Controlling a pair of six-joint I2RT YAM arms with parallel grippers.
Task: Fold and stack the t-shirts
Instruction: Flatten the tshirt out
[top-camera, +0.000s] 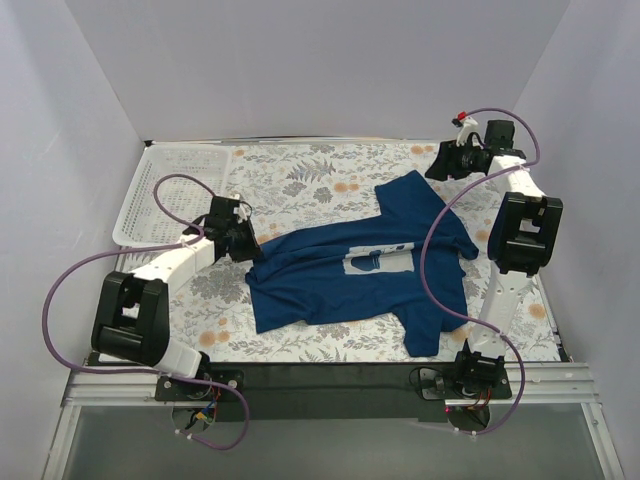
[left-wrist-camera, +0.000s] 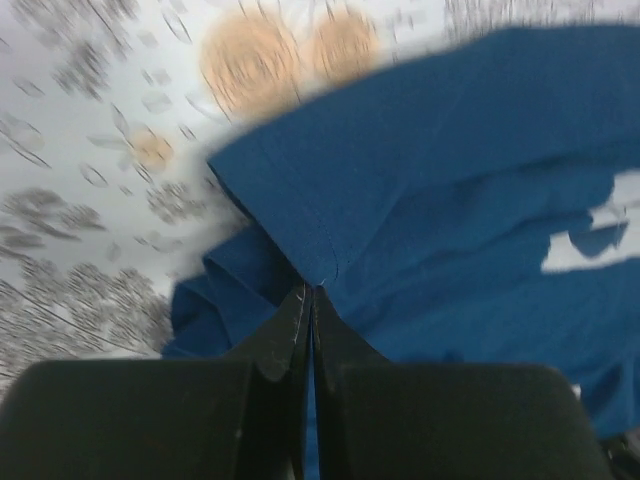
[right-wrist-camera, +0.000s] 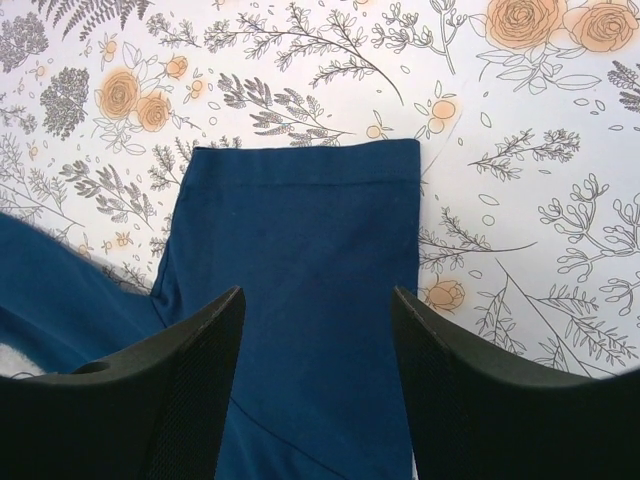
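A dark blue t-shirt (top-camera: 360, 270) with a white print lies spread and rumpled on the flowered table cloth (top-camera: 300, 180). My left gripper (top-camera: 247, 243) is at the shirt's left edge, shut on a bunched fold of the blue fabric (left-wrist-camera: 300, 230), its fingers pressed together in the left wrist view (left-wrist-camera: 311, 292). My right gripper (top-camera: 440, 163) is open, above the table near the shirt's far sleeve (right-wrist-camera: 310, 250), which lies flat between and below its fingers (right-wrist-camera: 318, 292), not touching them.
A white plastic basket (top-camera: 170, 190) sits at the far left of the table. White walls close in the back and sides. Purple cables loop around both arms. The black table edge (top-camera: 330, 375) runs along the front.
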